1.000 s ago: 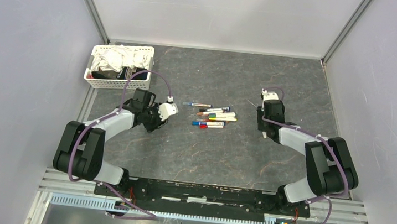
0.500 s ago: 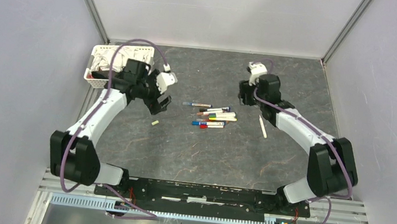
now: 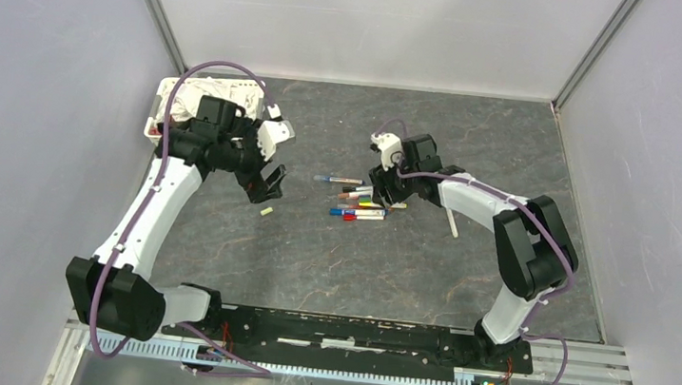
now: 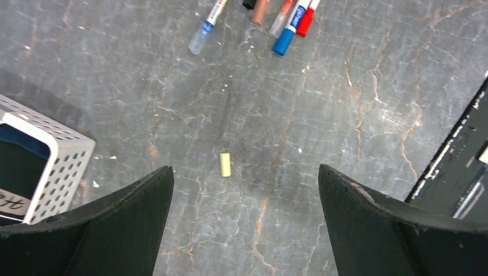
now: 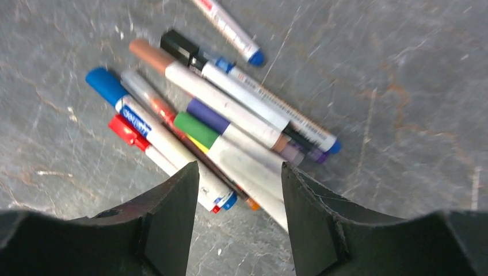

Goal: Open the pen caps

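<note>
The pens [image 3: 367,201] lie in a loose pile at the table's middle, white barrels with caps on. In the right wrist view I see blue [image 5: 106,84], red [image 5: 123,129], green [image 5: 195,128], purple [image 5: 207,114], brown [image 5: 146,52] and black [image 5: 178,45] pen caps. My right gripper [image 3: 382,182] [image 5: 239,168] hangs open over the pile's near ends, holding nothing. One yellow cap [image 3: 265,211] [image 4: 225,164] lies alone on the table. Above it my left gripper [image 3: 271,181] [image 4: 244,172] stands wide open and empty. A bare white pen [image 3: 452,220] lies right of the pile.
A white perforated basket [image 3: 161,107] [image 4: 57,164] with cloths sits at the back left, partly under my left arm. Grey walls close in both sides and the back. The black base rail [image 4: 460,167] runs along the near edge.
Both grippers opened and rose. The yellow cap was left under the left one, and the white pen at the right. My right arm swung left over the pile.
</note>
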Controlling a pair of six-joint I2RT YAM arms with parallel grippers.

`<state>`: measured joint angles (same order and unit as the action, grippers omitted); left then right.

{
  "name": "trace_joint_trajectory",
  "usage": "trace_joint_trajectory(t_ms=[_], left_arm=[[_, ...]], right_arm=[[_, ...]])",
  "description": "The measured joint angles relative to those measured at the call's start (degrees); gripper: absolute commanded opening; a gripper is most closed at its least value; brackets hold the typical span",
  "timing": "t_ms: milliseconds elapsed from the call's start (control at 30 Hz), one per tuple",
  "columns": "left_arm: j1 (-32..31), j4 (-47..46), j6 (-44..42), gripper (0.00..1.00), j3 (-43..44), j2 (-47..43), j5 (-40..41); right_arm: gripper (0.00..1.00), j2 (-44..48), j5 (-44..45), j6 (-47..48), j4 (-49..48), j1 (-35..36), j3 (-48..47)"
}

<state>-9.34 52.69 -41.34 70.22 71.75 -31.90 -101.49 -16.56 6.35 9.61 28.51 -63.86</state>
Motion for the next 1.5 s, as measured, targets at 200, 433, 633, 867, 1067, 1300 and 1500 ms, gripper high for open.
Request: trace_joint_trajectory(t_ms=[200,433,633,867,1067,1300,1500], left_arm=[[0.0,2.1,-0.02,1.0,-1.22,-0.02,-0.63],[0.0,2.69,-0.04,1.0,-2.05,-0.02,-1.6],[0.0,3.06,-0.09,1.0,-2.27,-0.02,-1.75],[0.0,4.24,-0.66,1.0,-2.27,-0.22,-2.78],[0.02,4.74,-1.03,1.0,-2.43,-1.14,-3.06],[0.0,5.09,-1.6,1.0,-3.06,-1.95,-3.17],[0.02,5.14,-1.79,1.0,-3.13,-1.95,-3.19]], right_arm=[[0.53,-0.81,-0.61,1.01,0.87,0.35,2.89],[0.47,-1.4,-1.25,1.27,0.87,0.46,2.91],[0.41,-1.31,-1.62,1.09,0.04,1.31,4.61],[0.37,0.33,-1.86,0.15,-3.43,2.54,7.87],[0.29,1.03,-1.88,-0.52,-4.2,2.62,8.5],[0.16,2.03,-2.1,-0.74,-3.78,3.17,9.38],[0.05,2.69,-2.36,-0.72,-2.16,3.74,9.38]])
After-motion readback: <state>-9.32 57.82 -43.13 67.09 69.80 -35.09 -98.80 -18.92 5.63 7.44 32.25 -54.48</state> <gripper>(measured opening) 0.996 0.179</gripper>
